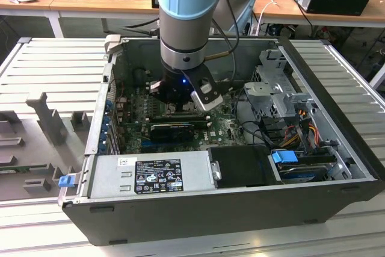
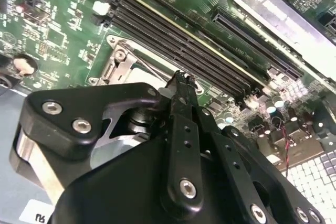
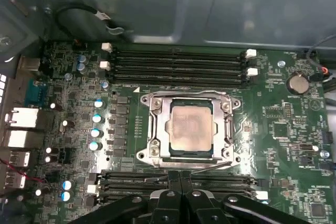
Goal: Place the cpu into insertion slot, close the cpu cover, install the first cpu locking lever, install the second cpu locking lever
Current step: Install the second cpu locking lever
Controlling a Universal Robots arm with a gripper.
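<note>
The cpu (image 3: pixel 191 127), a small flat square with a dull grey-beige metal top, is being seen lying flat inside the insertion slot (image 3: pixel 190 157), whose dark frame is set into the green circuit board (image 3: pixel 283 108). The cpu cover (image 3: pixel 159 129), a thin silver metal frame with a square window, is lying closed around the chip, so that the chip's top is showing through the window. A thin wire lever (image 3: pixel 210 166) is lying along the edge of the socket nearest the claw; whether it is latched cannot be told.

Long black memory slots (image 3: pixel 178 61) with white end clips are running along the far edge of the socket, and a second bank (image 3: pixel 173 181) is lying along its near edge, between the socket and the claw. Rows of silver-topped capacitors (image 3: pixel 96 132) are standing beside the socket, and a round coin battery (image 3: pixel 297 83) is sitting toward the board's corner.

In the exterior view the grey computer case (image 1: pixel 337 142) is lying open on a ribbed metal counter (image 1: pixel 54 64), with a silver power supply (image 1: pixel 150 176) along its near edge and bundled cables (image 1: pixel 298 127) at the exterior view's right.

The arm (image 1: pixel 186 16) is being held upright over the middle of the case, its wrist pointed straight down. The claw (image 3: pixel 180 195) is being held just above the board beside the socket, its black fingers (image 3: pixel 169 203) pressed together and pinching nothing.
</note>
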